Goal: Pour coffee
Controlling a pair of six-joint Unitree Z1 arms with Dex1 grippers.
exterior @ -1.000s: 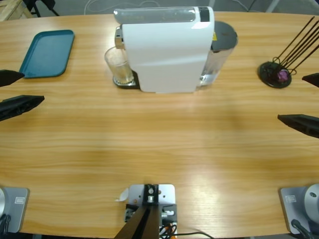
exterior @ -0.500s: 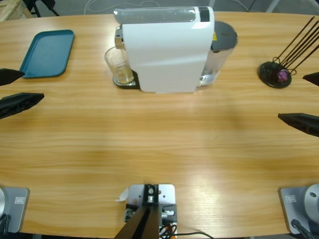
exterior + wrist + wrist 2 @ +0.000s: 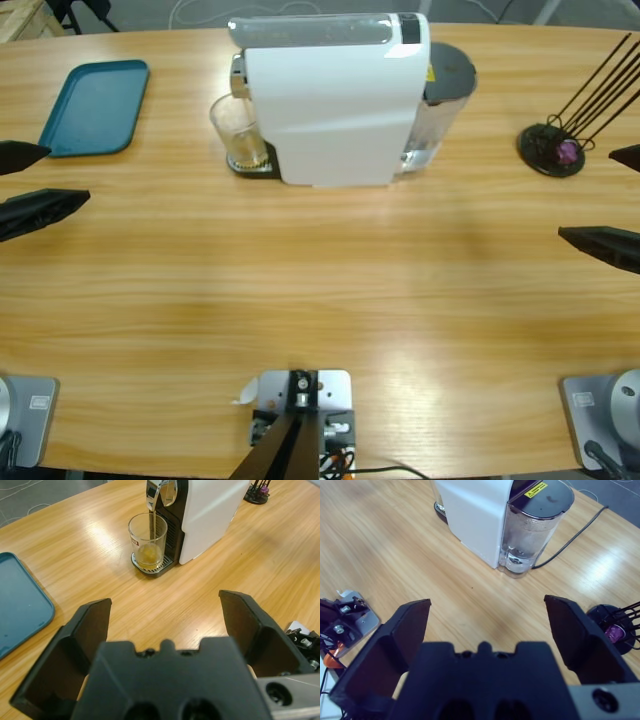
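Observation:
A white coffee machine [image 3: 335,100] [image 3: 210,510] [image 3: 475,515] stands at the back middle of the table. Under its spout a small clear glass [image 3: 238,135] [image 3: 148,541] sits on the drip tray. A thin dark stream falls into it, and a shallow amber pool of coffee [image 3: 148,556] lies at its bottom. My left gripper [image 3: 28,185] [image 3: 165,612] hovers open at the table's left edge, well short of the glass. Open as well, my right gripper [image 3: 618,200] [image 3: 487,615] hangs at the right edge, facing the machine's clear water tank [image 3: 530,535].
A teal tray [image 3: 97,107] [image 3: 17,607] lies at the back left. A black capsule stand [image 3: 552,148] [image 3: 615,627] with thin rods and a purple capsule sits at the back right. A black cable [image 3: 575,535] runs behind the machine.

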